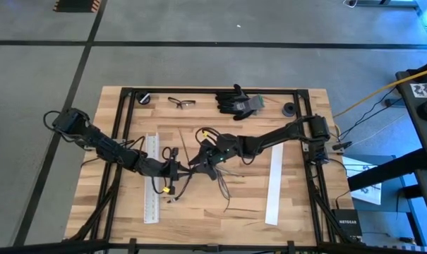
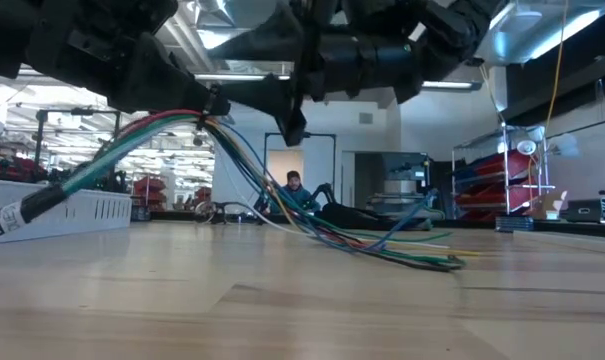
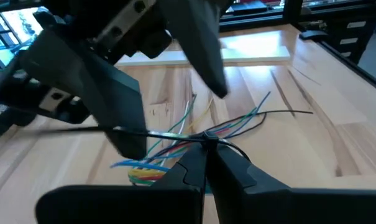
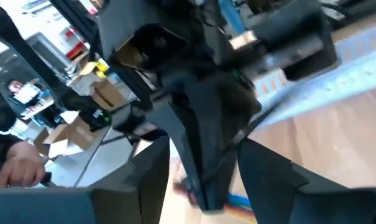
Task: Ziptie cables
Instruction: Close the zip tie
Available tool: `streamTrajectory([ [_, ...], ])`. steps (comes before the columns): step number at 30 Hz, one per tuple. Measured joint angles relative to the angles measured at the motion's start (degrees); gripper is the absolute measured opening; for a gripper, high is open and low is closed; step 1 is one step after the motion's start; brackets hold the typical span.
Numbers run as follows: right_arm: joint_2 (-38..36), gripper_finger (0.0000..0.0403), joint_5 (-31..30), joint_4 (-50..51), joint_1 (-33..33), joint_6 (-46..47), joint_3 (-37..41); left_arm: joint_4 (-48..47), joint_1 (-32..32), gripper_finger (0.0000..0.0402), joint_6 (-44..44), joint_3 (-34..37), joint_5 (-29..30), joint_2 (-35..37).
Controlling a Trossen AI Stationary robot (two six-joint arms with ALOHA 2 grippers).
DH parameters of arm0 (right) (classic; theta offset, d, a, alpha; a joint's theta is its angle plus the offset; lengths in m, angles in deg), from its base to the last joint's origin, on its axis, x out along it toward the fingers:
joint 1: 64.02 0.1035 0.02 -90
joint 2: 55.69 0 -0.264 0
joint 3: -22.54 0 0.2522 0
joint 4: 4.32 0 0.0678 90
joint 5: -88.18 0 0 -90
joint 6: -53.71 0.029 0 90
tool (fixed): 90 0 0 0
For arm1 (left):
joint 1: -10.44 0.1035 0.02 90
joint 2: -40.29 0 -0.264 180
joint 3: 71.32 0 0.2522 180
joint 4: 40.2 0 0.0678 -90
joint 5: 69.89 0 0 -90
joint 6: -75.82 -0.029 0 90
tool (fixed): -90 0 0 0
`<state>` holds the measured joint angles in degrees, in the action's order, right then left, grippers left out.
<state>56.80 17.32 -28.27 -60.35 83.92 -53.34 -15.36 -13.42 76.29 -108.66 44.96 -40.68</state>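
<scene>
Your left end effector [image 1: 176,169] sits clamped tight at mid-worktop, arm reaching in low from the left. Your right end effector [image 1: 199,159] faces it, fingers [image 4: 144,177] parted, almost touching.

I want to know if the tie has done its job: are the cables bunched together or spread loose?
Both: the cables are cinched at one spot, between the shut left gripper fingers, and fan apart past it.

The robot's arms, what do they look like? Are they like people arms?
Not quite. Each is a chain of dark, chunky blocks with black wiring running along it. The left gripper ends in two flat, black, pointed fingers; the right gripper has broad, dark, wedge-shaped ones. A small pale label sits on one arm's housing.
</scene>
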Motion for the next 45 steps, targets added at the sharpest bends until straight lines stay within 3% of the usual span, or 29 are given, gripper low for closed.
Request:
streamTrajectory([
  [6, 0.26, 0.0118, 0.41, 0.17, 0.12, -2.01, -0.31, -0.06, 0.0, 0.0, 0.1, 0.0, 0.02, 0.0],
  [12, 0.26, 0.0012, 0.21, 0.98, 0.45, -7.07, -0.33, -0.01, 0.0, 0.0, 0.15, 0.0, -0.07, 0.02],
  [16, 0.23, 0.0002, -8.3, 1.59, 2.21, -15.98, -0.33, 0.43, 0.02, 0.0, 0.21, 0.04, 0.02, 0.02],
  [22, -0.29, 0.0, -27.21, 6.09, 4.88, -32.78, -1.6, 0.33, -0.38, 0.0, 0.9, 0.11, 0.16, -0.13],
  [27, -4.32, 0.0, -33.48, 14.07, 3.55, -41.97, -3.55, 0.43, -1.64, 0.0, 0.98, -0.02, 0.96, -2.83],
  [31, -9.86, 0.0, -39.8, 18.31, 0.01, -45.6, -4.1, -0.38, -2.72, 0.0, 0.86, 0.02, -1.68, -5.72],
  [34, -12.87, 0.0, -37.06, 22.57, -1.0, -43.76, -4.09, 0.05, -2.7, 0.0, 0.92, 0.0, -0.71, -6.07],
  [39, -16.47, 0.0001, -34.63, 34.88, -1.13, -32.33, -3.96, 0.37, -1.95, 0.0, 1.13, 0.0, -0.31, -4.99],
  [42, -16.79, 0.0001, -27.67, 40.72, -0.87, -23.41, -3.44, 0.26, -1.67, 0.0, 1.17, 0.0, -0.07, -4.57],
  [45, -13.74, 0.0001, -20.66, 37.58, 1.3, -20.04, -0.68, -0.07, -1.64, 0.0, 2.07, -0.01, -0.09, -4.57],
])
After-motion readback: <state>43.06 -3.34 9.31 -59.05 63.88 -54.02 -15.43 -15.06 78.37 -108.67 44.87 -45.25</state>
